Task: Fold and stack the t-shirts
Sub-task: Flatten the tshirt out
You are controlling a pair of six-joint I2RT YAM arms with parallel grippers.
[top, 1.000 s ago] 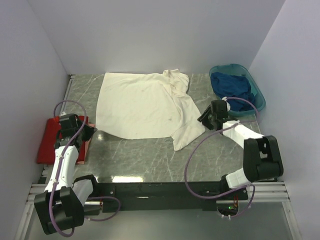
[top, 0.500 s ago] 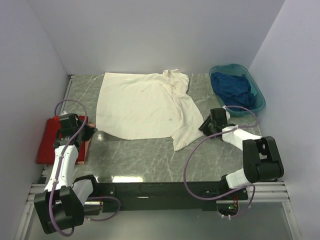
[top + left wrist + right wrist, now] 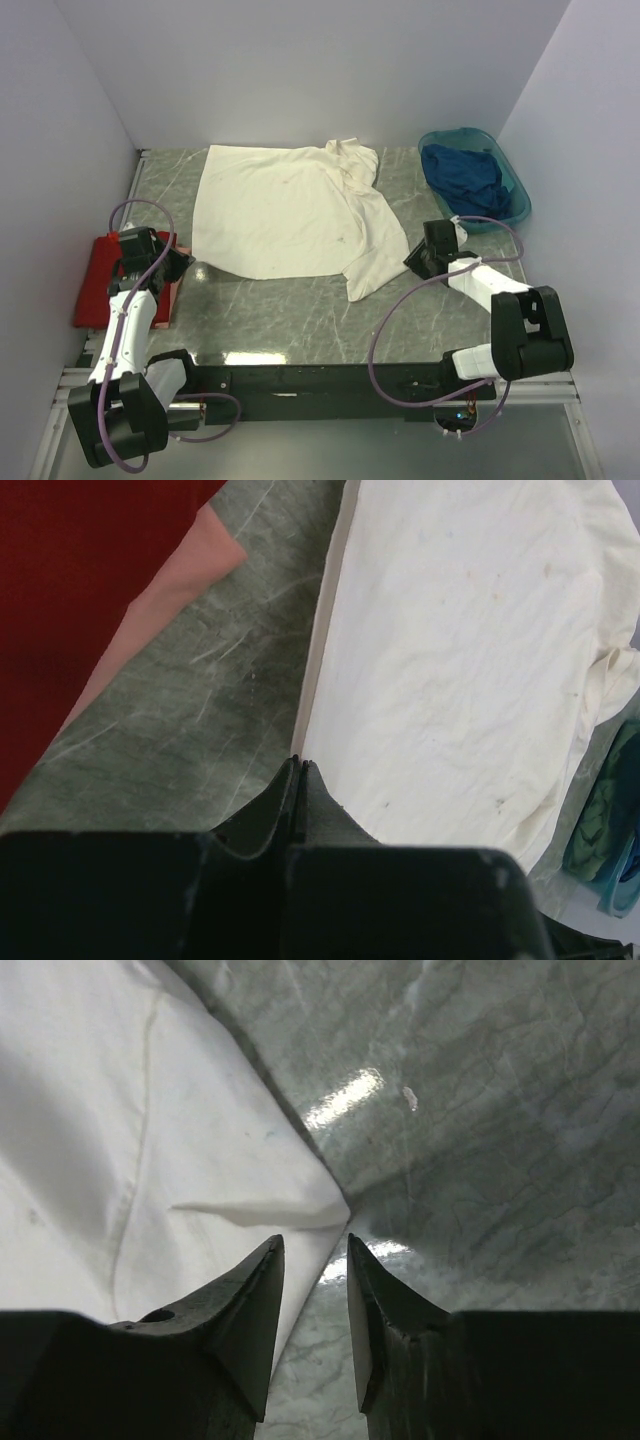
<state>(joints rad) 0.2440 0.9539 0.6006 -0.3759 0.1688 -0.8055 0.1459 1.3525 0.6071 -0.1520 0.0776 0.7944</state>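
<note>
The cream-white t-shirt (image 3: 290, 210) lies spread on the marble table, collar at the back right, a sleeve reaching to the front right. The red t-shirt (image 3: 100, 280) lies folded at the left edge. The dark blue t-shirt (image 3: 462, 175) sits in the teal basin (image 3: 513, 195). My left gripper (image 3: 180, 263) is shut and empty, between the red shirt and the white shirt's left edge (image 3: 315, 660). My right gripper (image 3: 418, 255) is open, just right of the sleeve; in the right wrist view its gripper (image 3: 315, 1250) hangs over the sleeve's corner (image 3: 320, 1205).
The basin stands at the back right corner. White walls close in the table on three sides. Bare marble (image 3: 290, 310) runs along the front between the arms. The red shirt (image 3: 70, 590) fills the upper left of the left wrist view.
My right gripper has moved toward the front and down, ending low beside the white sleeve's corner. The left arm has barely shifted. The shirts have not moved.
</note>
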